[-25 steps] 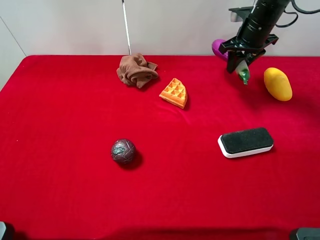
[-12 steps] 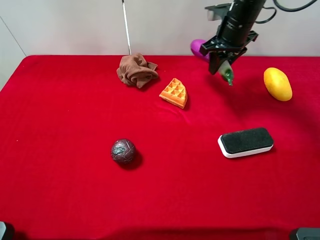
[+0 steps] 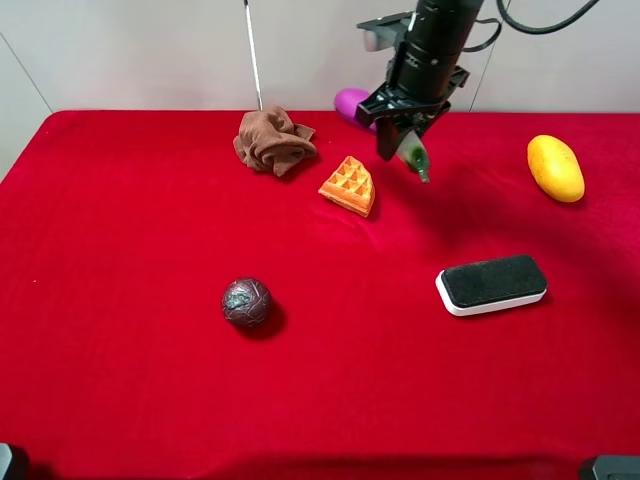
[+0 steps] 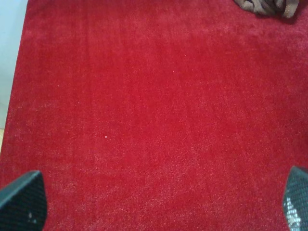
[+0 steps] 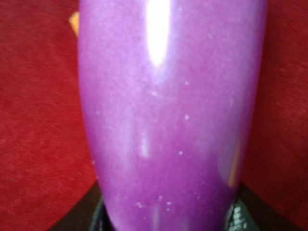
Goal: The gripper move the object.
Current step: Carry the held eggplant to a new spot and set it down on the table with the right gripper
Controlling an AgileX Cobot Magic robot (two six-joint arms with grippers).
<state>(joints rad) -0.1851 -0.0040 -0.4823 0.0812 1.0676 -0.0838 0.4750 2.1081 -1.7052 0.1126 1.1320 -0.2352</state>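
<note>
Holding: my right gripper (image 3: 402, 150) pinches the eggplant (image 3: 351, 103) across its middle, lifted above the red table (image 3: 120, 250).
Eggplant: tilted, purple end toward the back wall, green stem tip pointing down (its glossy skin fills my right wrist view).
Nearby: the waffle (image 3: 349, 186) lies just to its left, the brown cloth (image 3: 273, 140) beyond that.
My left gripper (image 4: 159, 199): fingers spread wide over bare red table.

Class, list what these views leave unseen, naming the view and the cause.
- Exterior high: the right gripper hides the eggplant around its middle.
- Right wrist: the eggplant fills the frame, blurred; both ends cut off.
- Left wrist: the edge cuts the brown cloth; only fingertips of the left gripper show.
</note>
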